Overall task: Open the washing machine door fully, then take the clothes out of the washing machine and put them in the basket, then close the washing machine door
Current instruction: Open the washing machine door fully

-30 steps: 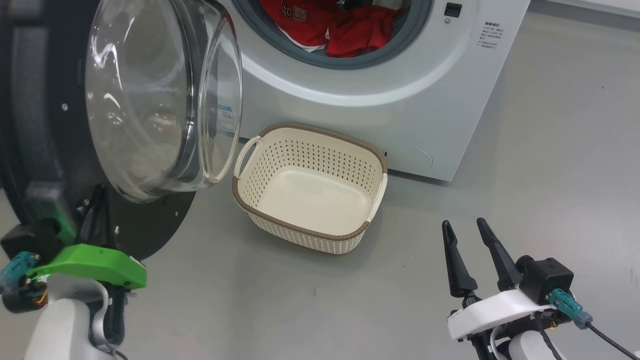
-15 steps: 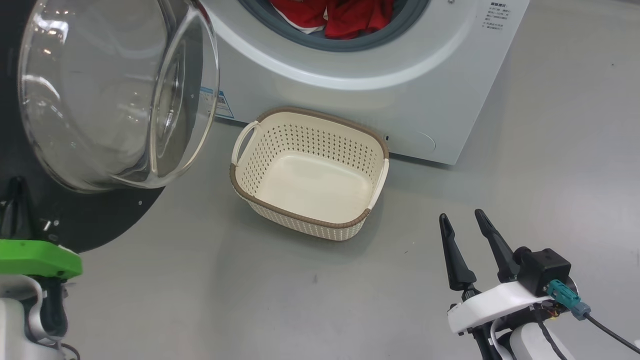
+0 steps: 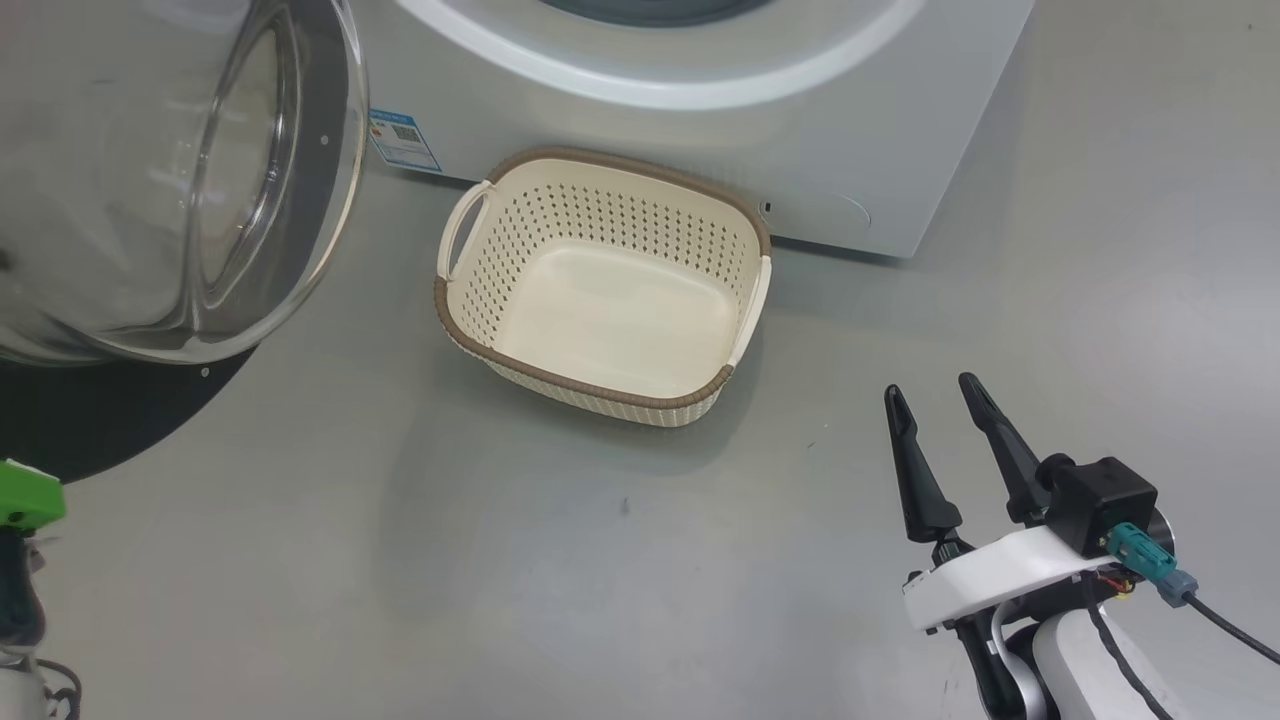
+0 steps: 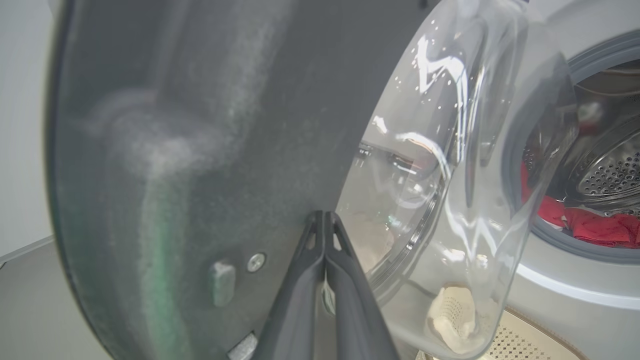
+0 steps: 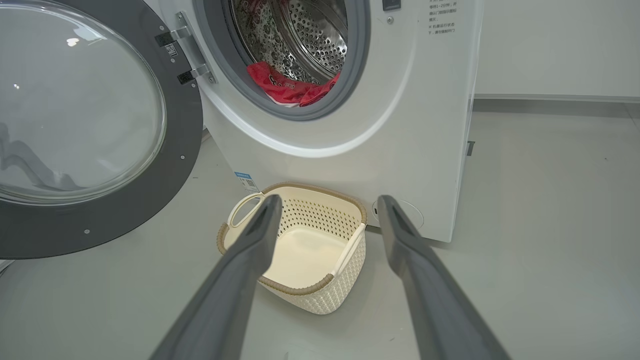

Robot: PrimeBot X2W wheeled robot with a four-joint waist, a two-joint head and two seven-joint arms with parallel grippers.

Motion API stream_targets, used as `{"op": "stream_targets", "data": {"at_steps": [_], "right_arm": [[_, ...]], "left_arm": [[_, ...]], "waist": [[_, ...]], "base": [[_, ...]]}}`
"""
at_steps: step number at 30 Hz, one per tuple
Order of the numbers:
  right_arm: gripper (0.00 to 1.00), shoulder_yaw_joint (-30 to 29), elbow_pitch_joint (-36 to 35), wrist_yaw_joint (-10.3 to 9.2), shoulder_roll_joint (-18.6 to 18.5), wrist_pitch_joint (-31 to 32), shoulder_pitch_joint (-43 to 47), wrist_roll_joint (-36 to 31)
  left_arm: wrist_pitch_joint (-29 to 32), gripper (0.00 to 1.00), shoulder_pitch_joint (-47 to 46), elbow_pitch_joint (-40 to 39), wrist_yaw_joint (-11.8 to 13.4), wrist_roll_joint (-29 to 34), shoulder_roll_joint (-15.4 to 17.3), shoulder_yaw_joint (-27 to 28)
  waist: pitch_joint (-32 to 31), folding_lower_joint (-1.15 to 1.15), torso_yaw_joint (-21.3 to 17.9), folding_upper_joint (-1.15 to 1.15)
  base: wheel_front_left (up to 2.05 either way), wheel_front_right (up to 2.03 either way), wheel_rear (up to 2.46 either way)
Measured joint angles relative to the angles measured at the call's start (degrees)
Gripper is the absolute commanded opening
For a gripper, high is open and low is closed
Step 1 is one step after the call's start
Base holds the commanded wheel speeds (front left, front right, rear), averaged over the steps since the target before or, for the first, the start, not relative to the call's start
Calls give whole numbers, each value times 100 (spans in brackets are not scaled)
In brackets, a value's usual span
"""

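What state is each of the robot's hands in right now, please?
Left hand: closed, empty, tips at the dark rim of the washing machine door.
Right hand: open, empty.

Bright, even light is thrown from overhead, and the grey floor (image 3: 620, 600) is washed in a soft, diffuse sheen. In the head view a faint, soft-edged shadow is cast on the near side of the basket (image 3: 620, 405), and a darker band is seen under the washing machine (image 3: 700, 150). White glare streaks are caught on the glass of the washing machine door (image 4: 440, 165) in the left wrist view. There the dark rim is smeared and out of focus, tinged green low down. In the right wrist view straight edges are bowed toward the borders, and the fingers (image 5: 235, 290) of the right gripper (image 5: 327, 200) are rendered soft.
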Motion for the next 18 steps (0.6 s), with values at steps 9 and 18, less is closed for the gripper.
{"op": "stream_targets", "data": {"at_steps": [9,18], "right_arm": [[100,-85,-113,-65,-119,66,-116,-59],[100,-130,-223,-103,-169,119,-256,-92]], "left_arm": [[-11,0,-245,288,-3,-267,93,353],[-88,0,-492,582,-89,-319,321,501]], "waist": [[379,0,-45,0],[662,0,-23,0]], "base": [[0,0,0],[0,0,0]]}}
